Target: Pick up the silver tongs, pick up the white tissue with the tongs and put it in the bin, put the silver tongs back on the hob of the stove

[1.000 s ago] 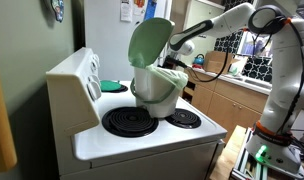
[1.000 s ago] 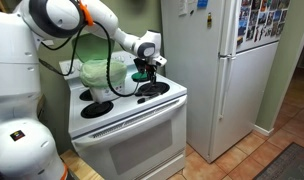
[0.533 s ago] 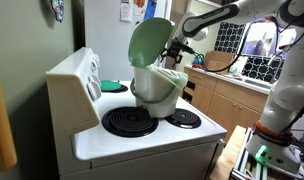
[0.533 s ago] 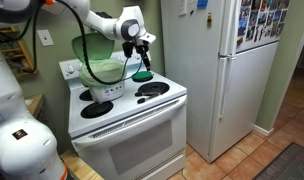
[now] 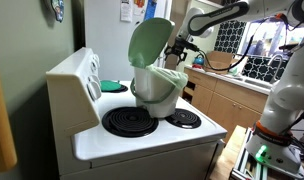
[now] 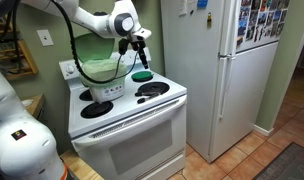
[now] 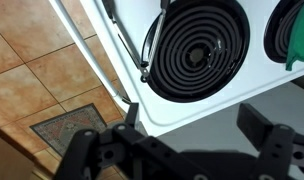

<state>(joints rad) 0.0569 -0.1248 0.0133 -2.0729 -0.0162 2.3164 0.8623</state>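
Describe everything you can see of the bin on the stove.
The bin is small, with a cream-white body that looks like plastic. A pale green liner folds over its rim, and its large rounded pale green lid stands raised, so it is open. It stands upright on the hob, beside the black coil burners. Nothing else seems to touch it.

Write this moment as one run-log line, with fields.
gripper: jaws open, empty | place: above the hob, near the bin | bin: lid up | tongs: on the hob
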